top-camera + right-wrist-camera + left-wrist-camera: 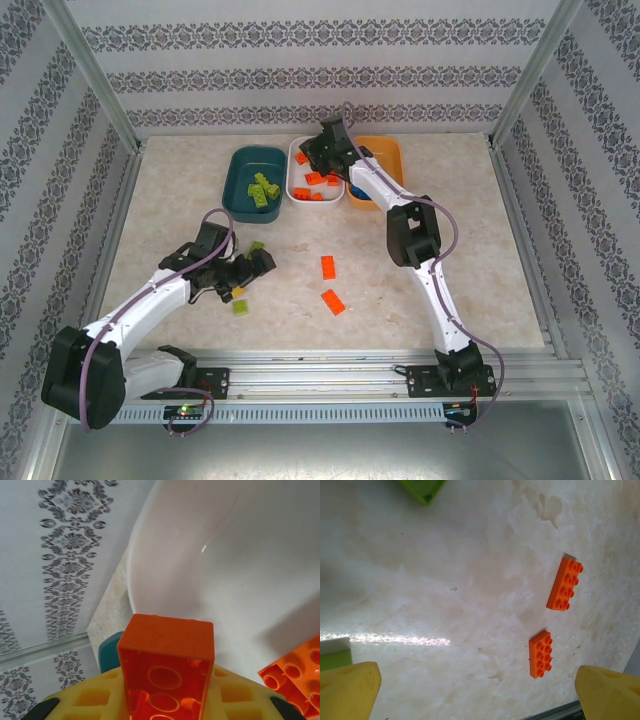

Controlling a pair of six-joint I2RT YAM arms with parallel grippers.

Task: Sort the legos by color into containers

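Observation:
My right gripper [320,150] hangs over the white bin [296,190], letting go of an orange lego [167,650] whose hollow underside faces the camera between the yellow pads [90,697]. More orange legos [315,185] lie inside that bin; one [295,675] shows below that brick. The teal bin [240,160] holds several green legos [264,190]. The orange bin [385,150] stands to the right. My left gripper [255,265] is open and low over the table, with two orange legos [564,583] [540,654] ahead and green legos [241,307] [422,489] beside it.
The three bins stand in a row at the back of the marble-patterned table [480,250]. Patterned walls and metal posts [95,75] close in the sides and rear. A metal rail [330,375] runs along the near edge by the arm bases.

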